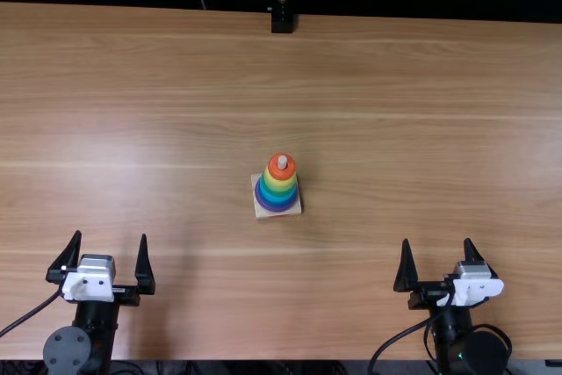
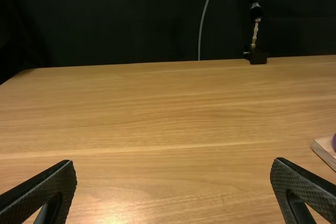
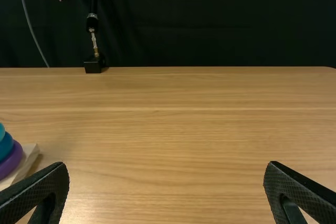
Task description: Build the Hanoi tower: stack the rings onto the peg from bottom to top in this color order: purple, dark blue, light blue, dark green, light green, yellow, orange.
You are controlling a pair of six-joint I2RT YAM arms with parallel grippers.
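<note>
Table (image 1: pixel 413 120) of light brown wood, ring tower (image 1: pixel 279 185), dark backdrop (image 3: pixel 220 19) behind

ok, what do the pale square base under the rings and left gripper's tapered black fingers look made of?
Base: likely bare wood, matte; plain tan tone, no paint sheen.
Left gripper: fingers matte rubber or plastic, can't tell which; finely textured faces.
</note>
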